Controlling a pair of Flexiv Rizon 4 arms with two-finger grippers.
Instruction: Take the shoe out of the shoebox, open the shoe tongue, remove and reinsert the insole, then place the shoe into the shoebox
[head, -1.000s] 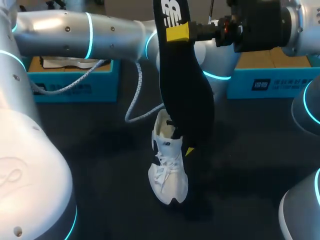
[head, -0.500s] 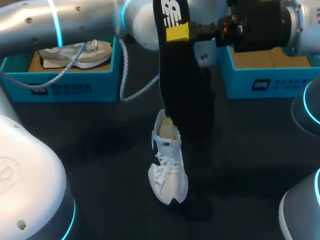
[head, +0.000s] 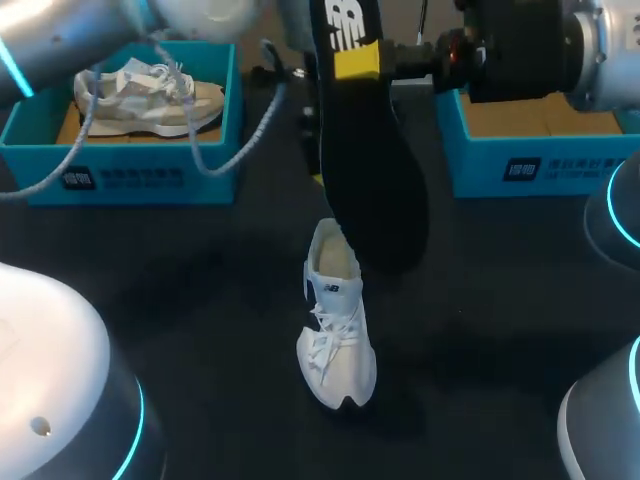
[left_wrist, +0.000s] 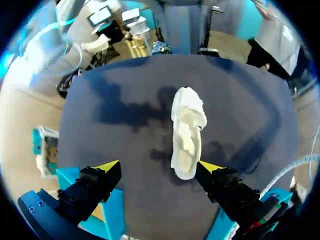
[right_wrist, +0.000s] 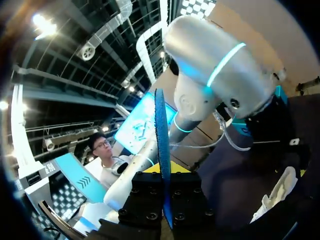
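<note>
Black and upright, the insole hangs from our right gripper, whose yellow-tipped fingers are clamped on it from both sides near its upper end. Its lower end hangs well above the white shoe. That shoe stands on its sole on the dark table, outside both boxes, toe pointing toward us. Our left gripper hovers above the table with its fingers spread wide and nothing between them; the shoe lies ahead of it, untouched. The left shoebox holds a beige shoe. The right shoebox shows a bare cardboard floor.
</note>
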